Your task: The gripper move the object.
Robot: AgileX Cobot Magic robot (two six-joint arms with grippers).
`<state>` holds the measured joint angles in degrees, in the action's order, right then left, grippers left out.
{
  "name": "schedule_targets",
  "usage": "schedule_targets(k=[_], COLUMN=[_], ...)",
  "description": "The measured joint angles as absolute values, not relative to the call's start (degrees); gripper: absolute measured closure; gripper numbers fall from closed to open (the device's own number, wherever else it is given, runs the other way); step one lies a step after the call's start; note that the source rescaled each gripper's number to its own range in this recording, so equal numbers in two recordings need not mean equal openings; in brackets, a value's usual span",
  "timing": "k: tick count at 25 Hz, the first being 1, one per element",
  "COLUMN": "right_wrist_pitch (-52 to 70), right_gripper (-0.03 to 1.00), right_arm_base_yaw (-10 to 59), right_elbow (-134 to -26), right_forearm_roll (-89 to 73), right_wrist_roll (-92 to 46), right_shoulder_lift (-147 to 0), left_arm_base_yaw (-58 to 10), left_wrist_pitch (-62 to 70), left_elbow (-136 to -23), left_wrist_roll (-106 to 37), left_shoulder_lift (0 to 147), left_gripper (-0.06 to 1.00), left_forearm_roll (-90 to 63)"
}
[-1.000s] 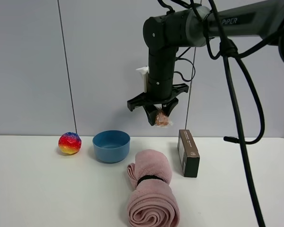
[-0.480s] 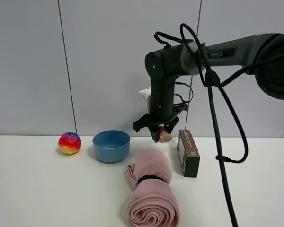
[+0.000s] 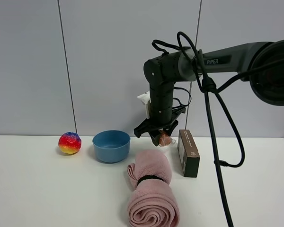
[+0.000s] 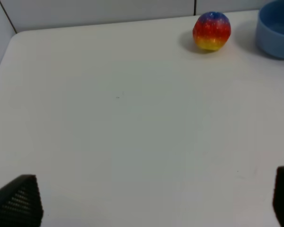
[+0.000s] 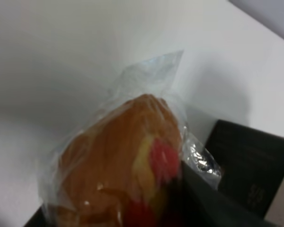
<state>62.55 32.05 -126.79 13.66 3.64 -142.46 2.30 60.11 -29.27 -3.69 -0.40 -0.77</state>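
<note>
My right gripper (image 3: 162, 139) is shut on the wrapped golden-brown pastry (image 3: 164, 139), holding it just above the table behind the pink towel roll and beside the dark box. The right wrist view is filled by the pastry (image 5: 123, 170) with red bits in crinkly clear wrap. My left gripper (image 4: 151, 201) shows only its two black fingertips (image 4: 19, 201), wide apart over bare white table; it is out of the exterior high view.
A rainbow ball (image 3: 69, 143) lies at the back left, also in the left wrist view (image 4: 211, 30). A blue bowl (image 3: 111, 145) stands next to it. A rolled pink towel (image 3: 151, 189) lies in the middle. A dark box (image 3: 188, 152) stands to its right.
My right arm has come down and slightly right with the pastry, from well above the table to just above it behind the towel.
</note>
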Motion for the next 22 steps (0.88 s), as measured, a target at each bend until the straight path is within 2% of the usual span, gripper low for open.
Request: schedule_targets(k=[7,11,16,22], right_wrist_pitch=[61.58,61.52,61.52,61.79], right_gripper=[0.82,0.61,0.50,0.26], right_arm_base_yaw=[32.05,32.05,32.05,32.05], right_elbow=[-126.79,-126.79,-126.79,-126.79], right_forearm_roll=[14.72,15.15,15.15,13.95], right_wrist_roll=[3.52,3.52,3.52,3.73], right_shoulder_lift=[-142.46,-142.46,-142.46,-141.98], left_arm_base_yaw=[2.30,2.30,2.30,2.30], left_wrist_pitch=[60.11,60.11,60.11,60.11], left_elbow=[-29.27,-29.27,-29.27,-29.27], left_wrist_roll=[-3.69,-3.69,-3.69,-3.69], left_shoulder_lift=[-0.40,-0.40,-0.40,-0.40], left_gripper=[-0.06,-0.06,-0.06,-0.06], left_forearm_roll=[-0.77,-0.77,-0.77,-0.77])
